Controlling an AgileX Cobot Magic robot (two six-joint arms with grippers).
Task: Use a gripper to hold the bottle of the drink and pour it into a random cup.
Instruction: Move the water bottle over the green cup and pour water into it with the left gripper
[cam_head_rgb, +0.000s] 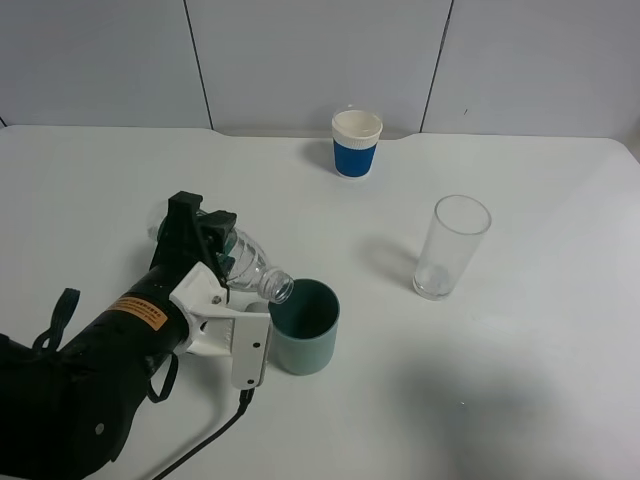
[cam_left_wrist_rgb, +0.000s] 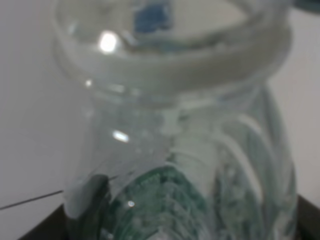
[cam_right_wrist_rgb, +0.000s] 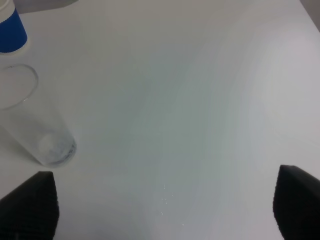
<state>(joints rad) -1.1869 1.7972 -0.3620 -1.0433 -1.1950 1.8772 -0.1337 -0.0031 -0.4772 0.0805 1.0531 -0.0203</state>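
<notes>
My left gripper (cam_head_rgb: 207, 236) is shut on the bottle of the drink (cam_head_rgb: 250, 263), a small clear bottle with no cap. The bottle lies tilted nearly flat, and its open mouth sits right at the back-left rim of the teal cup (cam_head_rgb: 306, 342). The cup stands upright on the white table (cam_head_rgb: 520, 400). In the left wrist view the bottle (cam_left_wrist_rgb: 170, 125) fills the frame, neck and green label close up. My right gripper (cam_right_wrist_rgb: 162, 210) is open and empty above bare table; it does not show in the exterior high view.
A tall clear glass (cam_head_rgb: 452, 247) stands to the right of the cup and also shows in the right wrist view (cam_right_wrist_rgb: 35, 125). A blue-and-white paper cup (cam_head_rgb: 357, 143) stands at the back, with its edge in the right wrist view (cam_right_wrist_rgb: 10, 27).
</notes>
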